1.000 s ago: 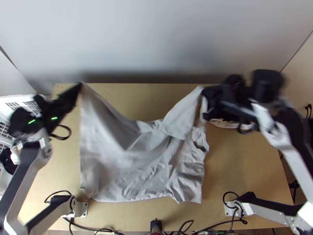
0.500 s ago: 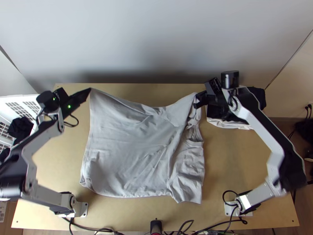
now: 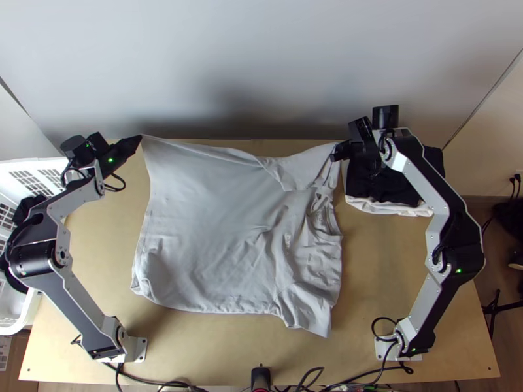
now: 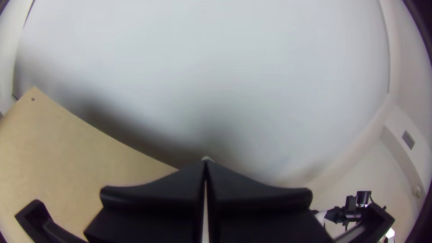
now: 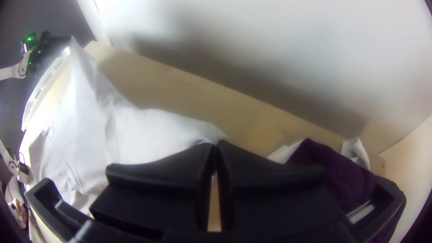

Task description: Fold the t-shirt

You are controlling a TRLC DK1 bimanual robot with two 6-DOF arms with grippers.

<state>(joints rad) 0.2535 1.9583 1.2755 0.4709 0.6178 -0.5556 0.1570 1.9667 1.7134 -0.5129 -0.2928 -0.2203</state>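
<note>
- The grey t-shirt (image 3: 222, 228) lies mostly spread across the middle of the table (image 3: 405, 281), neck to the right, with wrinkles near the collar and in the near left corner.
- Left gripper (image 3: 139, 137): fingers closed on the shirt's far left corner, holding it raised.
- Right gripper (image 5: 216, 144): also closed, pinching cloth at the far right, by the sleeve.
- Step in hand, I'd judge: stretching the far side straight before the first fold — or just starting it.
- Next, both grippers should carry that side nearer together, keep it taut, and lay it down evenly.
- In the way: a dark-topped stack of cloth (image 3: 367, 188) just beside the right gripper — a low sweep could drag it.
- A white basket (image 3: 16, 171) stands at the left edge.
</note>
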